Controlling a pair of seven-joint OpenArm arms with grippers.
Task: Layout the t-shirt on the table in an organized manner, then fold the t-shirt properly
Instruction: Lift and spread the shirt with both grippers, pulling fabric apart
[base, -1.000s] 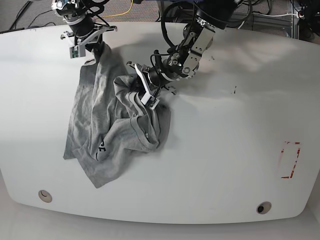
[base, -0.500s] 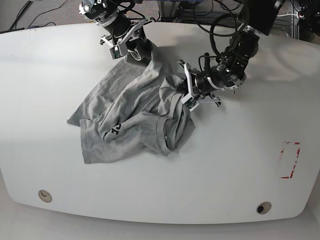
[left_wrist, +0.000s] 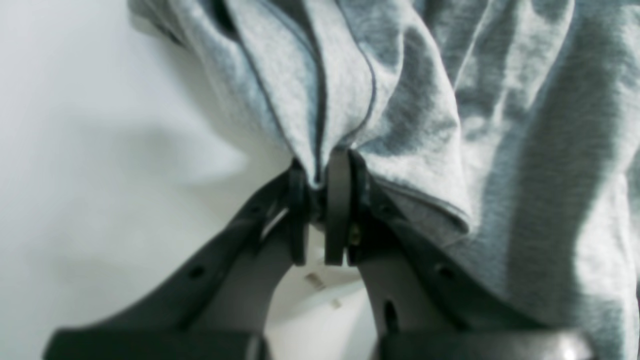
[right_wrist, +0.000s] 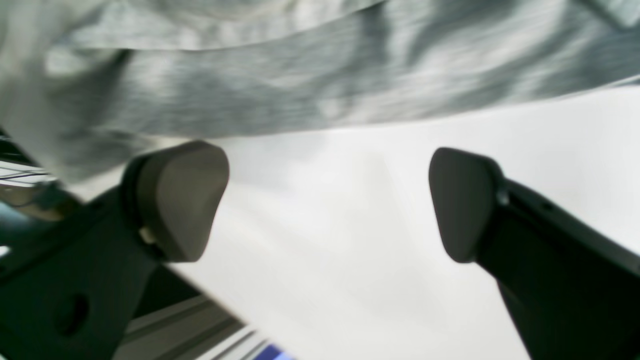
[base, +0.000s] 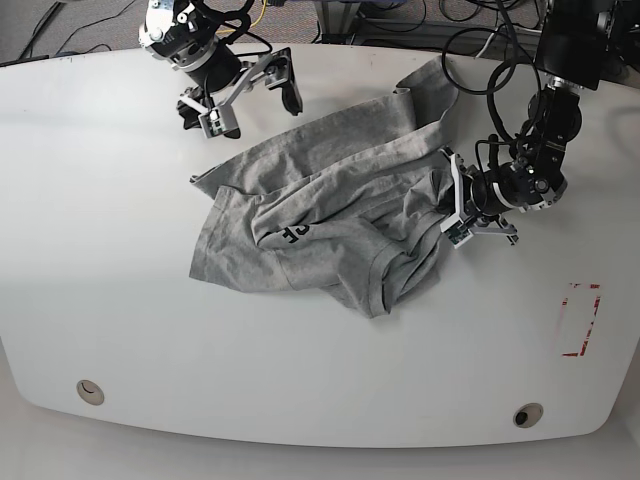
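Note:
The grey t-shirt (base: 330, 205) lies crumpled and partly spread on the white table (base: 150, 330), with black lettering (base: 290, 235) showing near its middle. My left gripper (base: 450, 205) is at the shirt's right edge and is shut on a bunched fold of it. In the left wrist view that gripper (left_wrist: 322, 185) pinches the t-shirt (left_wrist: 450, 125) tightly. My right gripper (base: 250, 105) hovers at the back left, open, just beyond the shirt's upper edge. In the right wrist view the right gripper (right_wrist: 320, 205) holds nothing, and the t-shirt (right_wrist: 300, 75) lies ahead of its fingers.
A red dashed rectangle mark (base: 580, 320) is on the table at the right. Two round grommet holes (base: 90, 391) (base: 527, 414) sit near the front edge. Cables and floor lie beyond the table's back edge (base: 330, 45).
The right gripper has let go of the shirt and opened. The left gripper dragged its fold further right, so the shirt now lies wider and flatter across the table.

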